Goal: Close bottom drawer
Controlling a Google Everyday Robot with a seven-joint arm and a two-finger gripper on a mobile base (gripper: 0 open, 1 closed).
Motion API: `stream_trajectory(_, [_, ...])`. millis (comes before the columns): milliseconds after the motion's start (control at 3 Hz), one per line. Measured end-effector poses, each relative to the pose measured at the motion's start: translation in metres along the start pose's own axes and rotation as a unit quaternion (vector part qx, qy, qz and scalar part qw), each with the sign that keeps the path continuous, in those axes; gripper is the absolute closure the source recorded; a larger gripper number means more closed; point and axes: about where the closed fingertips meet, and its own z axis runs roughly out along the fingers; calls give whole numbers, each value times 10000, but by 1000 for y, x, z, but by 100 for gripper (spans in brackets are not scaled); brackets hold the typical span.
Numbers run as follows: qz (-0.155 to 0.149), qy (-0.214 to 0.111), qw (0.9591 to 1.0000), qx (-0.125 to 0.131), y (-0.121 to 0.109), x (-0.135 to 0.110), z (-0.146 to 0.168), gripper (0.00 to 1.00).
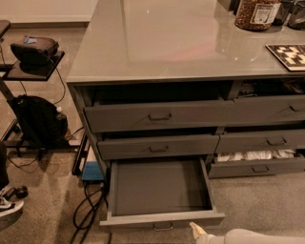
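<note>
The bottom drawer (162, 187) is pulled far out of the left column of the grey cabinet. Its flat grey tray is empty and its low front panel (162, 220) carries a small centre bar pull (162, 226). My gripper (196, 231) shows as pale fingertips at the bottom edge, just right of the pull and right in front of the panel. My white arm (252, 237) runs off to the lower right.
Two taller grey drawers (157, 116) sit slightly open above it. A right-hand drawer (257, 157) shows white bundles. The grey countertop (176, 43) holds a jar (255, 12) and a checkered board (288, 55). A black backpack (40, 121), cables and a blue box (93, 171) lie left.
</note>
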Motion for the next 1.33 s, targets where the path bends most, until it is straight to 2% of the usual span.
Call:
stream_trajectory(333, [-376,32,9983,454,-29,24,2,0])
stream_trajectory(667, [-620,166,9958,651,-44,45,6,19])
stream_trajectory(1333, [-630,391,9955,591,-51,88,24,66])
